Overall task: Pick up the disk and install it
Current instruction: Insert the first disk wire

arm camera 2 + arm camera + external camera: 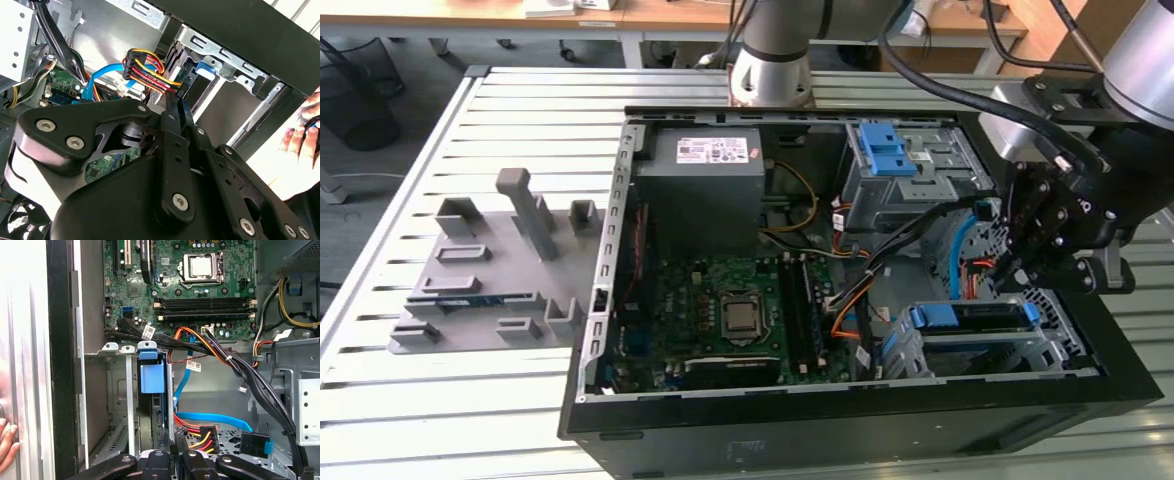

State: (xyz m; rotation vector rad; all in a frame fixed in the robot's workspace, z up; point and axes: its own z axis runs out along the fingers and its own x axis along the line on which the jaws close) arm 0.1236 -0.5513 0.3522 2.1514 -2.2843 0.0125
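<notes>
1 disk [970,318] sits in the drive bay [1014,352] at the case's [854,415] corner, blue carrier up. I see my gripper [176,450] pressed together at the disk's rear edge. To seat it well, I push straight along the bay rails, clear of the cables [200,432].

The disk [970,318] sits on edge in the metal drive cage at the case's corner on the exterior view's right; blue carrier frame and tab visible [152,377]; dark body slotted between cage rails; label not visible
</notes>
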